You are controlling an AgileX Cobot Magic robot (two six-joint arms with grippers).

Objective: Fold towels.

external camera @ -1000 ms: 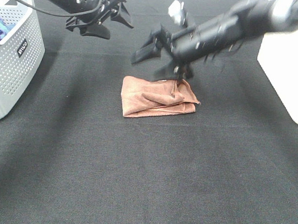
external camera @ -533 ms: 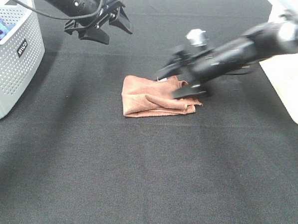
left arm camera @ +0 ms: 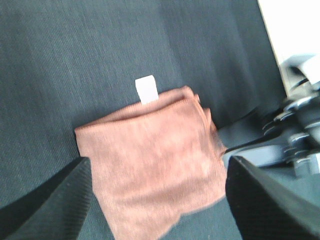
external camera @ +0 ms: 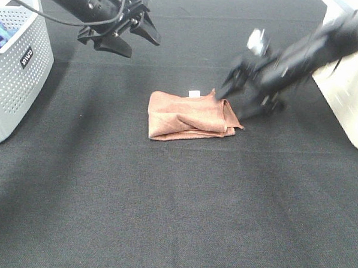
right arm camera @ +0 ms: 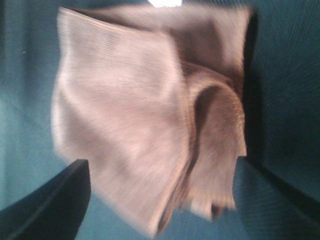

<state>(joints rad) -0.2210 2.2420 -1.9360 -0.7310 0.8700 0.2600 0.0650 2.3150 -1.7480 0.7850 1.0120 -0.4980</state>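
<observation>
The reddish-brown towel [external camera: 191, 115] lies folded in a loose rectangle on the black table, with its small white tag [external camera: 194, 93] at the far edge. It also shows in the left wrist view [left arm camera: 155, 165] and the right wrist view [right arm camera: 145, 110]. My right gripper [external camera: 240, 98] is open and empty, low beside the towel's right end, blurred by motion. My left gripper [external camera: 136, 36] is open and empty, raised at the far left, well apart from the towel.
A grey perforated basket [external camera: 17, 71] stands at the left edge with something blue inside. A white container [external camera: 350, 77] stands at the right edge. The black table cloth [external camera: 175, 206] stretches toward the front.
My right gripper has drawn back to the right, off the towel to beside its right end. The towel's white tag has come into view. My left gripper barely moved.
</observation>
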